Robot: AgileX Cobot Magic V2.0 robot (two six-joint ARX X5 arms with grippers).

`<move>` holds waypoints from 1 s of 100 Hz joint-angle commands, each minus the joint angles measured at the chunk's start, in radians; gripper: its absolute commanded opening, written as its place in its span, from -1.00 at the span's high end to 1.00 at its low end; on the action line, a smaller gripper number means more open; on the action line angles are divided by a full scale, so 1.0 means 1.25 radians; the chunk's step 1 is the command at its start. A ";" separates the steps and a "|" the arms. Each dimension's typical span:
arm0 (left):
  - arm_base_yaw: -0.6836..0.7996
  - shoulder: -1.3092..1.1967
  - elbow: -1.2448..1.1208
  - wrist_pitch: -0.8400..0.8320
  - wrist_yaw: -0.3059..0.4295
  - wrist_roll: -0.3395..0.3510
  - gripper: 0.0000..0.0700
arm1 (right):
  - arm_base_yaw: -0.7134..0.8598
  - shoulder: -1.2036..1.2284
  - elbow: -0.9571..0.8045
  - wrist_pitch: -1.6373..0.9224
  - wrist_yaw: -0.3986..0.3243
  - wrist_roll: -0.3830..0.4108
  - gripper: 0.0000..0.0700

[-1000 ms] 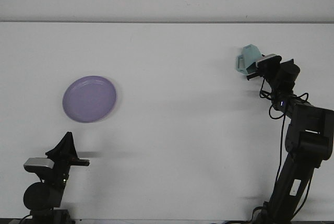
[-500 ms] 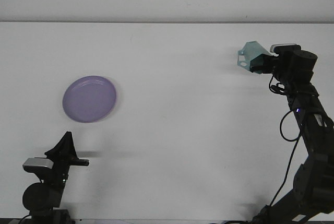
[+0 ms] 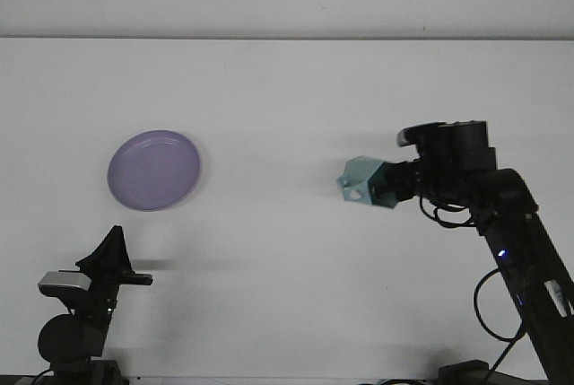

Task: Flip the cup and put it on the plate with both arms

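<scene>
A pale teal cup with a small handle hangs above the table right of centre, tipped on its side. My right gripper is shut on it, reaching leftward from the right arm. A round lavender plate lies flat on the white table at the left, far from the cup. My left gripper rests low at the front left, below the plate, its dark fingers roughly level and together with nothing in them.
The white table runs to a back edge at the wall. The right arm's base and cables rise along the right side.
The right arm has carried the cup from the far right back of the table up and leftward toward the centre. The left arm has stayed put.
</scene>
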 commanded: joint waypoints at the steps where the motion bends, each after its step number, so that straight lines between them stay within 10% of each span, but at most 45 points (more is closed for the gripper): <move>1: 0.000 0.000 0.013 0.008 -0.001 0.000 0.96 | 0.070 0.011 0.017 -0.034 0.017 -0.010 1.00; 51: 0.000 0.000 0.013 0.005 -0.001 -0.005 0.96 | 0.392 0.231 0.049 -0.222 0.183 -0.033 1.00; 100: 0.000 0.000 0.012 0.005 -0.001 -0.004 0.96 | 0.417 0.342 0.098 -0.256 0.197 -0.069 0.86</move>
